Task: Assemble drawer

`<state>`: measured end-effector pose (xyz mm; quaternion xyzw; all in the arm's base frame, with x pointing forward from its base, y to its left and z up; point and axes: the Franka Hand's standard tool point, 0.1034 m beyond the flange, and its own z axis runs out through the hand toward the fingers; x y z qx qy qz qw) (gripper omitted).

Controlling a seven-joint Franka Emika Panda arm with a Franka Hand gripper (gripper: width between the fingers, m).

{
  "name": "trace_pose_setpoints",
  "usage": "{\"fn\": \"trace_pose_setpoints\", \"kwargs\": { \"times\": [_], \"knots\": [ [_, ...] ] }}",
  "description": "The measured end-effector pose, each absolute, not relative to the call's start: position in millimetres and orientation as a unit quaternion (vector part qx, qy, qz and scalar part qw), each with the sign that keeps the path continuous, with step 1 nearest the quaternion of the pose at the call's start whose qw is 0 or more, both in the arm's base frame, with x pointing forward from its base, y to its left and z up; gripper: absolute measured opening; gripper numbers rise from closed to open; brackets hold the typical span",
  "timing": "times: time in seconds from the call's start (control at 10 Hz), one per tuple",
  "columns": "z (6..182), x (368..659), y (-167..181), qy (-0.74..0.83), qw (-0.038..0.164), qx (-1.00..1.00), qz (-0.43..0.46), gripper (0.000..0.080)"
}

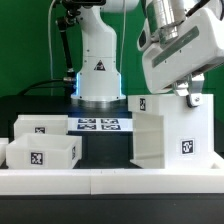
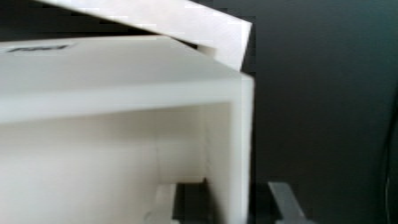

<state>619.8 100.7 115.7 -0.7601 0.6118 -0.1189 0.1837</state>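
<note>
Gripper [image 1: 190, 97] straddles the tall hollow box [image 1: 163, 135] wall on the exterior view's right, fingers [image 2: 281, 205] closed, clamped; near tray [image 1: 42, 153] and far tray [image 1: 40, 126] sit at its left.

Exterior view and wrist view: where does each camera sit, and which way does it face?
Exterior view: off the arm, near table height, facing the robot base across the trays; the arm shows.
Wrist view: on the wrist, looking down along the jaws at the tall box; both fingertips show, astride its wall.
Shared: the tall box.
</note>
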Motion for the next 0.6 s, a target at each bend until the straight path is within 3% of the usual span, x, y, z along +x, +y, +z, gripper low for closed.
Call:
{"fn": "trace_pose_setpoints", "kwargs": {
  "times": [0.6],
  "knots": [
    [111.9, 635.0, 104.0, 0.677, 0.201, -0.701, -0.101, 0.0068]
  ]
}}
